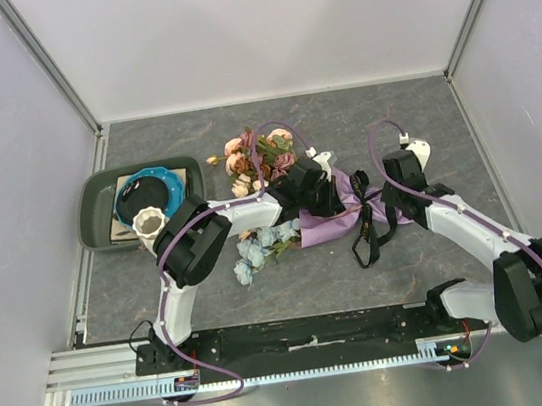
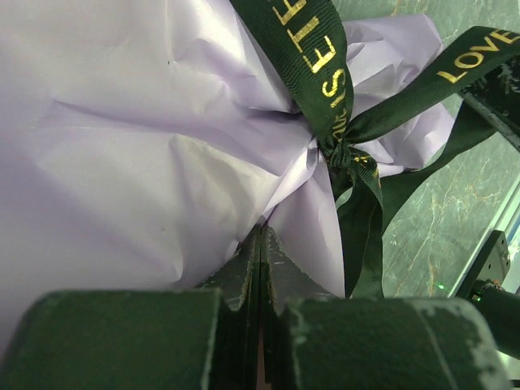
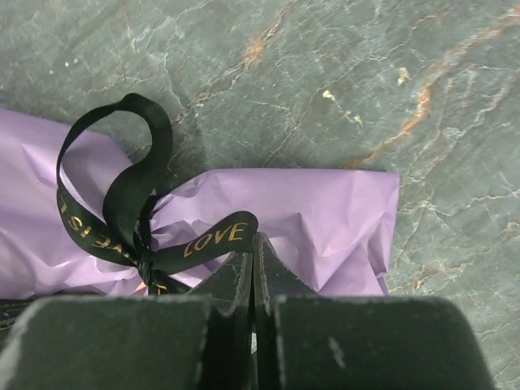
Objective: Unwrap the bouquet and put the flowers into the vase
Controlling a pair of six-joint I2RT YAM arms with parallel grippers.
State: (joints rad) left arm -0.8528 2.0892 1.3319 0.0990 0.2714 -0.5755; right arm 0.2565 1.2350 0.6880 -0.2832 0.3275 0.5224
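**Location.** The bouquet [image 1: 327,229] lay on its side at the middle of the tabletop [image 1: 442,128], well apart from every edge. Its flowers [image 1: 256,157] pointed toward the far-left corner and its tied end pointed toward the right edge. The white ribbed vase [image 1: 150,223] stood upright near the left edge, at the near side of the dark green tray [image 1: 91,213]. Whether it stood inside the tray could not be told.

**Gripper state.** The left gripper [image 2: 260,240] was fully closed, its tips pressed against the purple paper [image 2: 122,162] just beside the knot [image 2: 345,150]. Whether a fold was caught between them could not be told. The right gripper [image 3: 253,244] was closed on the lettered tail of the black ribbon [image 3: 215,237], which ran from the knot straight to its tips.

**Handling properties.**
- The paper appeared thin, light and creased. It would likely crumple and slide rather than resist a pull.
- The ribbon appeared flat, soft and probably slick. A grip close to the tail end risked slipping off.
- The stems looked light and springy, and the rose heads were soft and easily snagged.

**Recommended hold.** The ribbon was best taken on a free tail, away from the knot. The bundle needed to be pinned at the paper neck during the pull. The flowers were best gripped low on the stems, never by the heads.
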